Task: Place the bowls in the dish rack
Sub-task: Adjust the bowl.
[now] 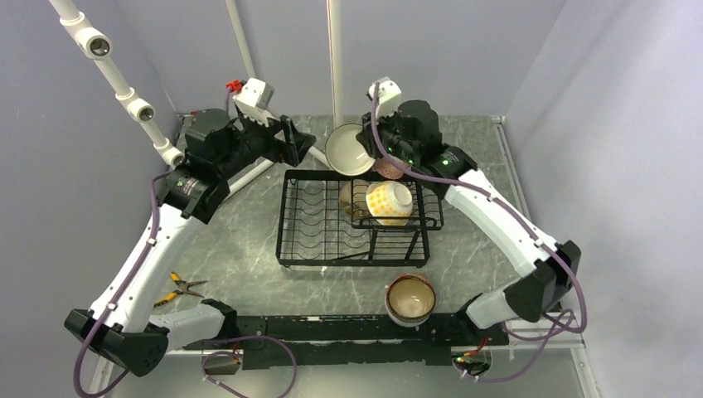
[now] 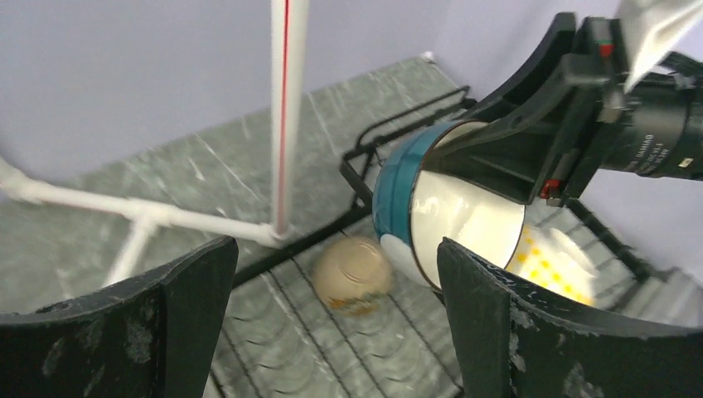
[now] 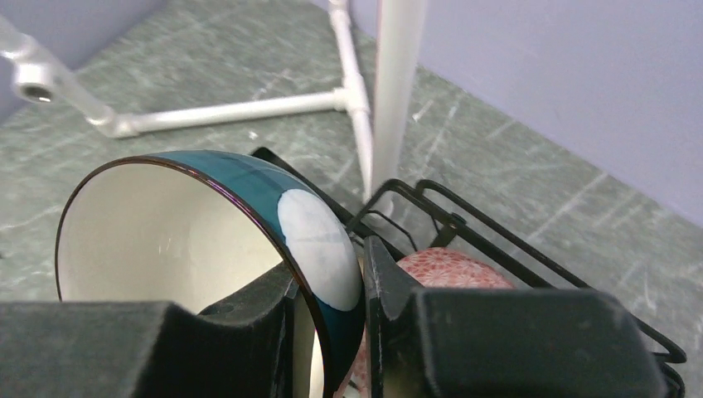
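**Step in hand:** loading of 1 bowl, in transit. The right gripper is pinched on the rim of the teal-and-white bowl, with 1 finger inside the wall and 1 outside. The bowl is tilted on edge, clear of the table, at the far edge of the dish rack.

**Left gripper**: jaws spread wide and holding nothing. It faces the same bowl from close by, on the bowl's left.

**Rack contents:**
- 1 yellow-dotted bowl lies in the raised basket.
- 1 pink-patterned bowl sits just behind the right fingers.
- 1 beige bowl lies upturned on the wires; it appears to rest on the lower tray, though the view does not settle which tier.

**Outstanding:** brown-rimmed bowls, seemingly 2 stacked, stand on the table near the arm bases, outside the rack.

**Next move, as judged:**
- The left arm should move in and close on the bowl's rim.
- The right arm should hold the bowl up for the left gripper to take; the left arm should then load it into the rack, clear of the pink-patterned bowl.
- The right gripper should let go only once the left gripper holds the bowl.

**Risk:** a ceramic rim held on so narrow a pinch may swivel as the left gripper takes it.
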### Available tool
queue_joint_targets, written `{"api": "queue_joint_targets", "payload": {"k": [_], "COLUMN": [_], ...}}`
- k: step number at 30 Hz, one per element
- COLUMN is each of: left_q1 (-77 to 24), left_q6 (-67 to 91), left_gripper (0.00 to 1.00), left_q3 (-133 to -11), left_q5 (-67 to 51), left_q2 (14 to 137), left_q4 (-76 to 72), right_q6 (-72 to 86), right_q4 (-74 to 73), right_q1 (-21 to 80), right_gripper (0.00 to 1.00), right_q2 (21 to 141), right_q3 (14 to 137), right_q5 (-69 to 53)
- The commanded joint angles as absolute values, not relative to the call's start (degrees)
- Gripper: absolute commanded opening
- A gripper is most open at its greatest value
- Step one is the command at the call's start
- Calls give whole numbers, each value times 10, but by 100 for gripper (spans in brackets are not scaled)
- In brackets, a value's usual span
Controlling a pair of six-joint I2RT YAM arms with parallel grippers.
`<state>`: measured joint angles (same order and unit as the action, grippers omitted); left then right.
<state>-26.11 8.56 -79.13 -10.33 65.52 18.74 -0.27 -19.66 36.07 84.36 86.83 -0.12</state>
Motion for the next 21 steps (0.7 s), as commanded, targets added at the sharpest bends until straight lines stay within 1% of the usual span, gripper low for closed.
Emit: {"api": "queue_joint_targets", "payload": {"k": [1, 3, 8, 14, 15, 18, 21], "left_q1": [-228, -226, -227, -243, -246, -255, -257], "left_q6": [262, 311, 423, 467, 472, 473, 476], "left_gripper": [94, 94, 92, 91, 89, 80, 68], "left_q3": [-782, -752, -717, -709, -709, -714, -717], "left_q5": [-288, -357, -445, -463, -461, -453, -448], "left_q2": [657, 655, 673, 699, 703, 716, 723], "left_q4": [191, 129, 27, -22, -27, -34, -38], "right_q6": [28, 39, 54, 65, 66, 68, 69], "right_q4": [-47, -38, -34, -21, -22, -25, -27], "right_q1": [363, 362, 367, 373, 375, 376, 376], "right_gripper": [0, 0, 0, 0, 0, 0, 0], "right_q2": [770, 763, 761, 767, 769, 775, 777], "right_q3": [848, 843, 850, 853, 855, 860, 860], "right_q5": [-79, -94, -117, -142, -144, -149, -151]}}
